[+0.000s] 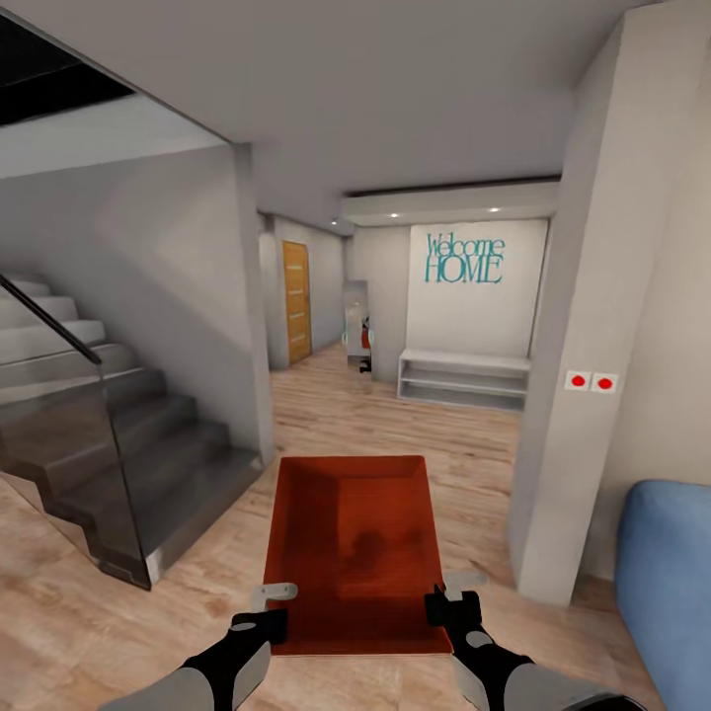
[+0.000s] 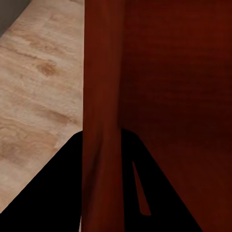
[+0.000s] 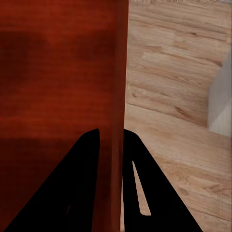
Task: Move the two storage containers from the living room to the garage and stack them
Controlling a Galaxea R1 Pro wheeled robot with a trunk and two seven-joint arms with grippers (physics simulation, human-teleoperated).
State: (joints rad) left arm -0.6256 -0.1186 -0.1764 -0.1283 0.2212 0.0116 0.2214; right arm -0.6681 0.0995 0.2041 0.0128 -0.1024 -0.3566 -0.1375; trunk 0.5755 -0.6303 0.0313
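The robot carries one orange-red storage container [image 1: 357, 538] out in front of its trunk, held level and lengthwise away from it, above the light wood-plank floor [image 1: 425, 425] of a hallway. The left gripper [image 1: 265, 610] clamps the bin's left wall near the close corner, and the right gripper [image 1: 452, 597] clamps the right wall opposite; in each wrist view the two dark fingers straddle the thin red wall, one inside and one outside, nearly closed with only the wall between them. Pinching both side walls at matching spots likely keeps the open bin balanced and stops it tilting while the base rolls. The bin looks empty. A grey staircase [image 1: 118, 464] with a glass balustrade rises on the left, a white pillar [image 1: 583, 375] stands on the right, and far ahead are a wooden door [image 1: 296, 301] and a wall reading "Welcome HOME" [image 1: 464, 259]. Judging by this, the trip towards the garage is under way, with no stacking done yet.
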